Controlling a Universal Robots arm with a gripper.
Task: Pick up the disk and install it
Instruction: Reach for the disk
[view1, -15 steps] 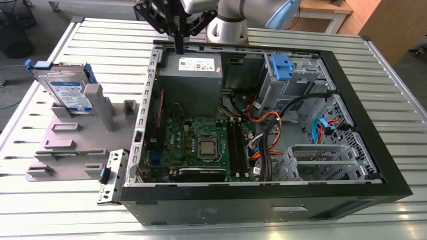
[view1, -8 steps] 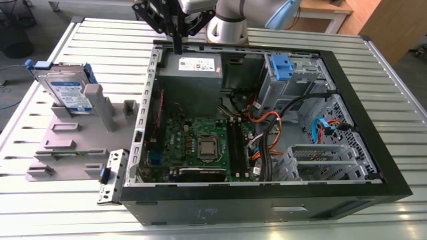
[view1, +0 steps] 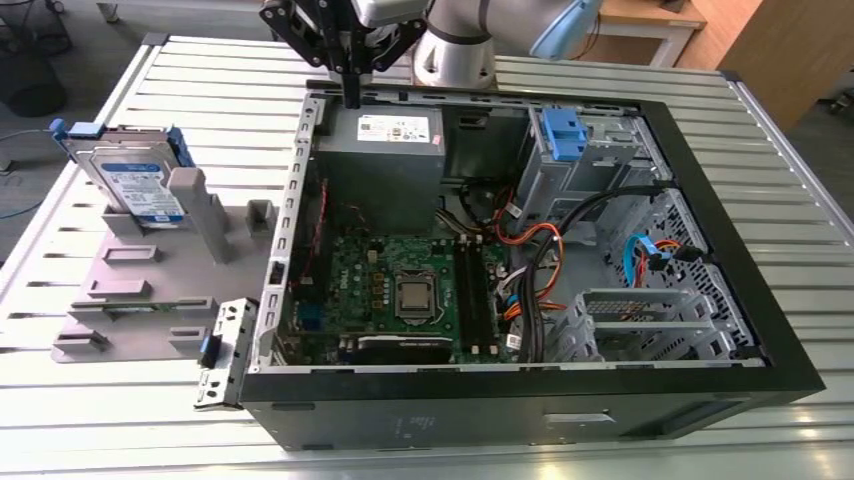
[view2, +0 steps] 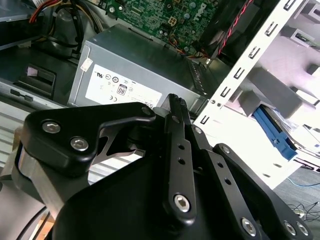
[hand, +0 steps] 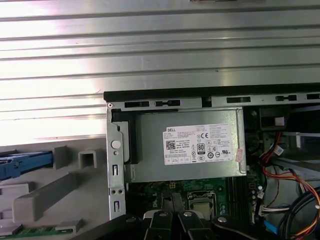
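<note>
One gripper hangs over the power supply at the open computer case's far edge, its jaws together and holding nothing. The disk stands upright in a grey fixture on the slatted table — beside the case, toward the exterior view's left

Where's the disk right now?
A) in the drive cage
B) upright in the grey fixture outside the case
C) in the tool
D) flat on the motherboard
B: the disk stands upright in the grey fixture at the exterior view's left, while the tool hangs over the power supply.
</note>
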